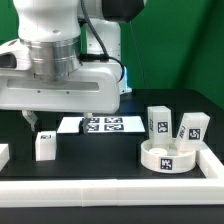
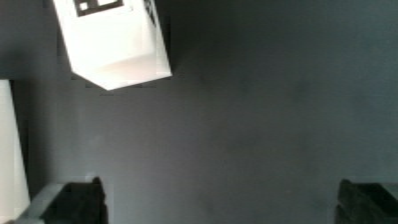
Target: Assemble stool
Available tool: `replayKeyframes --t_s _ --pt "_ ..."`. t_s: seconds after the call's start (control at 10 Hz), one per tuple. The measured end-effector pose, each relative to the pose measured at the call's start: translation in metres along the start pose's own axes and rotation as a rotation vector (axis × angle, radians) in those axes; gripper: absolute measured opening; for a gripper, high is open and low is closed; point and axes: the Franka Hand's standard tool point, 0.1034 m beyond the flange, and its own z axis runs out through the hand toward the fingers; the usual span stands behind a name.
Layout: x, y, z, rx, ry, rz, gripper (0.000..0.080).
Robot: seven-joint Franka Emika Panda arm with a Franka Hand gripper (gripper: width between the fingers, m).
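Nearest the camera in the exterior view, the long white border rail (image 1: 100, 190) runs along the front of the dark bench (image 1: 100, 162) and turns up the exterior view's right. Tucked into that corner sits the round seat (image 1: 170, 157), flat on the bench with a tag facing out. Two legs are set in it, and as far as can be seen a small round white piece lies in the hollow of the ring. It is the only thing here that could hold anything.

Toward the exterior view's left stands the first leg block (image 1: 44, 146), alone and well apart from the seat. A white piece cut off by the frame edge (image 1: 3, 155) lies beyond it, and I cannot tell what it is. In the seat, a second leg block (image 1: 160, 122) stands upright and a third leg block (image 1: 193, 127) leans tilted beside it.

Further back lies the marker board (image 1: 100, 125). Above it and the first leg block hangs the end effector (image 1: 58, 118), spread wide and gripping nothing. The wrist view agrees, with only bare bench between the fingers (image 2: 71, 200) and a leg block (image 2: 116, 45) lying clear of them.

By my reading the assembly is well along — two legs are in the seat and one leg remains to be fitted.
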Motion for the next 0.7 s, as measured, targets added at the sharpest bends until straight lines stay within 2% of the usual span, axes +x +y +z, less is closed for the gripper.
replayKeyframes --t_s 0.1,0.2,0.3,0.5,0.7 --pt "0.001 0.015 0.003 -0.033 -0.065 -0.038 0.0649" --pt "0.001 0.027 0.007 -0.048 -0.097 -0.044 0.0649" --pt "-0.005 0.034 0.010 -0.042 -0.171 -0.055 0.0649" --pt "-0.008 0.033 0.013 -0.035 -0.286 -0.057 0.0649" --pt "-0.004 0.033 0.015 -0.038 -0.280 -0.060 0.0649"
